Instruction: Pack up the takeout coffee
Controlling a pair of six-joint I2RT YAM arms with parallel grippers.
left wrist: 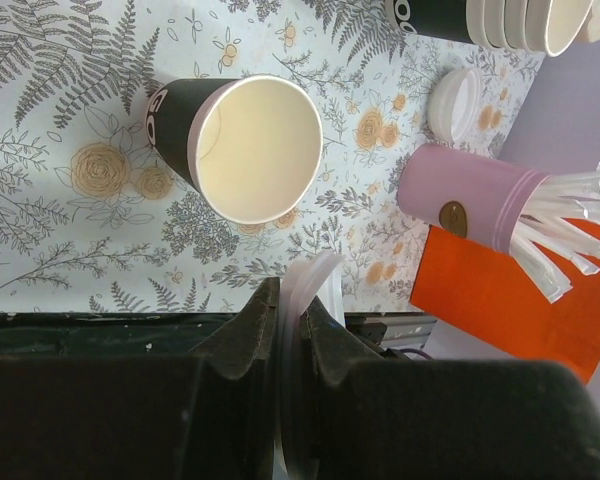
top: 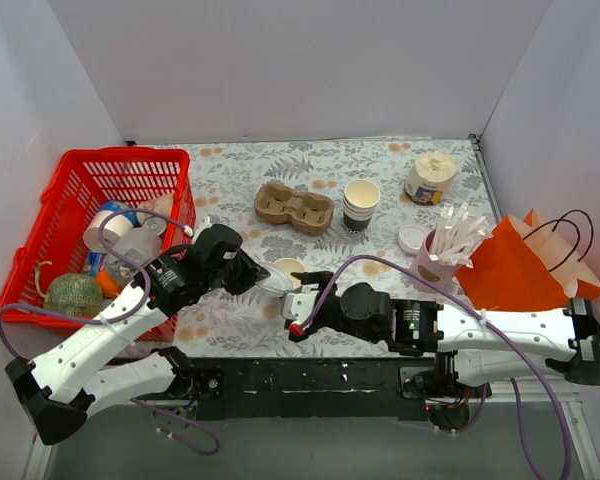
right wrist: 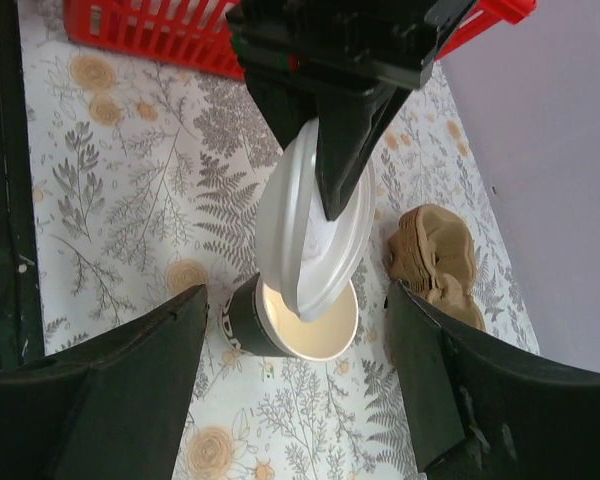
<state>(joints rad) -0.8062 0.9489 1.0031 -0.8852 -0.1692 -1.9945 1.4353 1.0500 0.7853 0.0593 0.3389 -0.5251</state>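
The takeout coffee cup (top: 288,268) stands lidless near the table's front, dark outside and cream inside (left wrist: 255,150). My left gripper (top: 252,274) is shut on a white plastic lid (left wrist: 305,285), held on edge and tilted well above the cup's rim. In the right wrist view the lid (right wrist: 315,240) hangs over the open cup (right wrist: 310,335), pinched by the left fingers (right wrist: 345,150). My right gripper (top: 302,300) is open well above the cup's height, its jaws spread wide, pointing at the held lid and touching nothing.
A red basket (top: 90,200) with several items sits at the left. A cardboard cup carrier (top: 294,208), a stack of cups (top: 361,203), a loose lid (top: 412,238), a pink cup of white sticks (top: 440,250) and an orange bag (top: 520,265) lie behind and right.
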